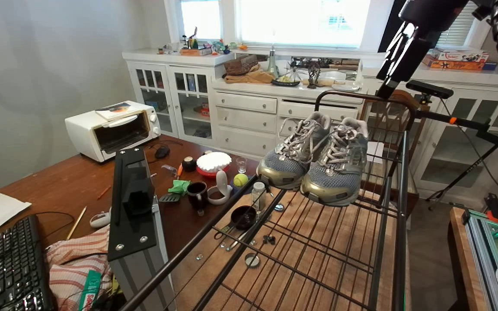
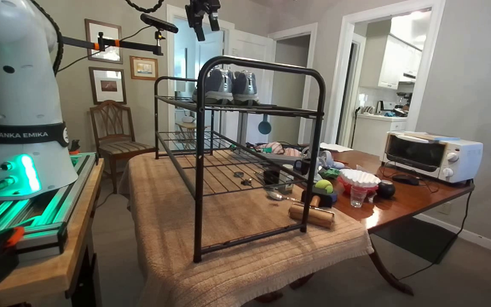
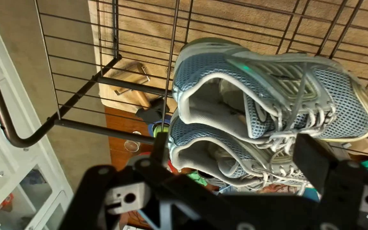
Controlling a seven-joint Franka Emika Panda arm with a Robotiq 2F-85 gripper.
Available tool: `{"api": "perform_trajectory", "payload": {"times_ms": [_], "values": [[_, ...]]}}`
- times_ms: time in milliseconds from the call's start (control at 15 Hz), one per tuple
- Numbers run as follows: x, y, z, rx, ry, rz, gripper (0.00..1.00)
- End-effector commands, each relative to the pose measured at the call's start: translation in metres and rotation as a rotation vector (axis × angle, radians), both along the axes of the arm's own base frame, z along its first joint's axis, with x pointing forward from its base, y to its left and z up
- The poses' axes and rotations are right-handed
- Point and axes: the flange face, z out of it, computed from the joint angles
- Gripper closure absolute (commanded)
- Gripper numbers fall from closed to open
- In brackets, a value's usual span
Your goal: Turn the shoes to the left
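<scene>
We saw the fingers [image 3: 313,159] spread wide, gripping nothing, above the grey lace-up sneakers [image 1: 327,166]. The pair stood side by side on the top surface [image 3: 102,130] of a wire rack [image 2: 199,170], heels toward the nearer end edge. Fringed tan cloth [image 2: 168,221] lay beneath.

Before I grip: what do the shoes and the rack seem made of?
Shoes: apparently fabric mesh, by the visible weave, with shinier, silvery panels that may be synthetic leather or plastic.
Rack: probably metal with a dark, slightly glossy finish, judging by its bent tubes and thin straight wires; whether that's paint or another coating, I can't tell.
</scene>
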Motion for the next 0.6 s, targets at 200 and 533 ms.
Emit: {"api": "perform_trajectory", "payload": {"times_ms": [200,533], "values": [[-0.019,-0.005,0.006,0.047,-0.034,-0.017,0.0],[-0.02,-0.005,0.007,0.048,-0.039,-0.016,0.0]]}}
